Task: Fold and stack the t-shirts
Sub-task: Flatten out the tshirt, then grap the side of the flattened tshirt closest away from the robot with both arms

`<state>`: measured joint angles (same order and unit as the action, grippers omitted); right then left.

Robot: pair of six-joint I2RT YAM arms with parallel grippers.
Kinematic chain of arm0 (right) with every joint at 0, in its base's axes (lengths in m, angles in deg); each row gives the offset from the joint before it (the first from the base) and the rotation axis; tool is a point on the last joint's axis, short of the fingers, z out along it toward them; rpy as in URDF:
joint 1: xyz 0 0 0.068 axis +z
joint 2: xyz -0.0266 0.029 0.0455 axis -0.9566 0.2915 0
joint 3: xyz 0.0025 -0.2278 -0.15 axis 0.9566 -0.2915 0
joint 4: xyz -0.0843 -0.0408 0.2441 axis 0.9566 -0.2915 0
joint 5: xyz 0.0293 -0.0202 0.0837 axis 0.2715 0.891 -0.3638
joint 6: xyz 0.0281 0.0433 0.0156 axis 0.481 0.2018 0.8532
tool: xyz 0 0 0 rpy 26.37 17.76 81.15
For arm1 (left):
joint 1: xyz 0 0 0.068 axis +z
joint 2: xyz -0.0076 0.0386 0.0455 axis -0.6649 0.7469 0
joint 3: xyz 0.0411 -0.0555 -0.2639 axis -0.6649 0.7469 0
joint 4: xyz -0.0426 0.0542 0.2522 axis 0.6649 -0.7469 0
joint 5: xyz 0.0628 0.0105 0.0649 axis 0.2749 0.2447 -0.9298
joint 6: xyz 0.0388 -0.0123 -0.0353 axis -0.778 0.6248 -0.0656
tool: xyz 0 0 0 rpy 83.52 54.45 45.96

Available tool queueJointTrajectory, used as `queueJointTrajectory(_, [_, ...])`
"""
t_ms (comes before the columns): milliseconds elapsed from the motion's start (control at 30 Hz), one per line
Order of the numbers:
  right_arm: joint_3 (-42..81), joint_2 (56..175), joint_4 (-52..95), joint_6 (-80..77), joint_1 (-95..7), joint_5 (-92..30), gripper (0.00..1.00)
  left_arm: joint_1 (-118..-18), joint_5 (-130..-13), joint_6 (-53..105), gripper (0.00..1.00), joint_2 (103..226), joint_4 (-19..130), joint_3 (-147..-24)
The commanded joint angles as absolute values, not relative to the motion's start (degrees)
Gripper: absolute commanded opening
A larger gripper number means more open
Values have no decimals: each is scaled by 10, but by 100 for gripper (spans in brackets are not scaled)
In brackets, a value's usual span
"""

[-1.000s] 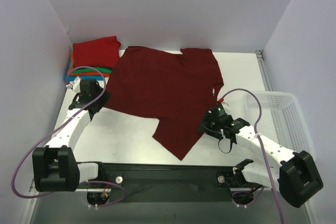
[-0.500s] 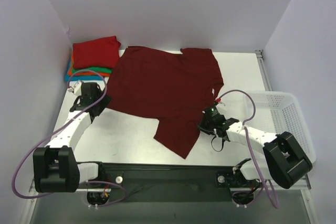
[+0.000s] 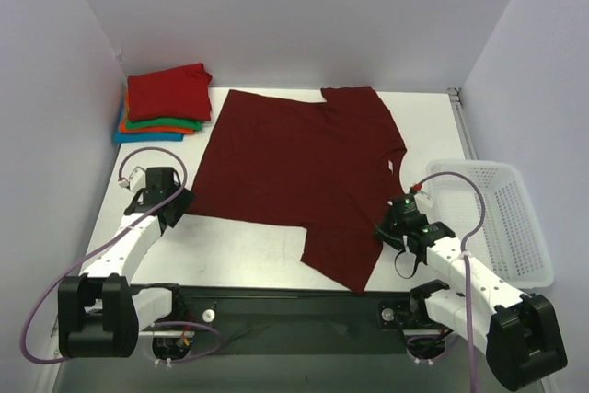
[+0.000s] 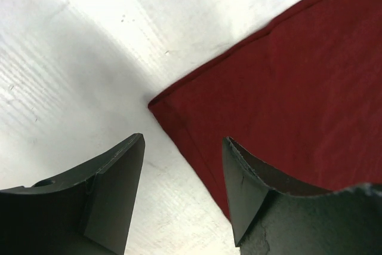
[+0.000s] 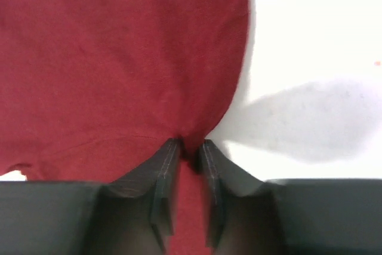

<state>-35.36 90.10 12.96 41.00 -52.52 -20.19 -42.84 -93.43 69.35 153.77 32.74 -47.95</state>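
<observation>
The dark maroon t-shirt (image 3: pixel 294 163) lies spread flat on the white table. My left gripper (image 3: pixel 179 202) is open at its near left corner. In the left wrist view the gripper (image 4: pixel 184 141) straddles the hem of the shirt (image 4: pixel 298 76), one finger over cloth and one over bare table. My right gripper (image 3: pixel 388 227) is at the shirt's right edge. The right wrist view shows it (image 5: pixel 190 146) shut on a pinched fold of the shirt (image 5: pixel 119 46). The folded stack sits at the back left: bright red (image 3: pixel 167 91) on top, then green, orange and blue (image 3: pixel 138 136).
The white mesh basket (image 3: pixel 515 227) stands at the table's right edge, close to my right arm. Grey walls enclose the left, back and right. The black base rail (image 3: pixel 294 306) runs along the near edge.
The maroon shirt has been dragged to the right and towards the near edge and lies flatter. My right gripper moved right with the cloth. My left gripper moved nearer, to the shirt's corner.
</observation>
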Motion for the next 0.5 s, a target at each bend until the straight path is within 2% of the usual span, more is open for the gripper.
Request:
queueJointTrajectory(0, [-346,876,64,381,-529,-225,34,-433,-944,719,65,1527,336,-458])
queueJointTrajectory(100, [-327,874,41,373,-527,-251,46,-437,-948,746,65,1525,339,-437])
queueJointTrajectory(167, [-312,862,22,366,-523,-250,49,-443,-961,763,63,1520,336,-426])
queueJointTrajectory(333, [-307,825,-9,374,-506,-257,50,-449,-989,799,61,1517,377,-399])
queueJointTrajectory(467, [-310,807,-23,424,-413,-220,50,-449,-989,808,59,1563,406,-417])
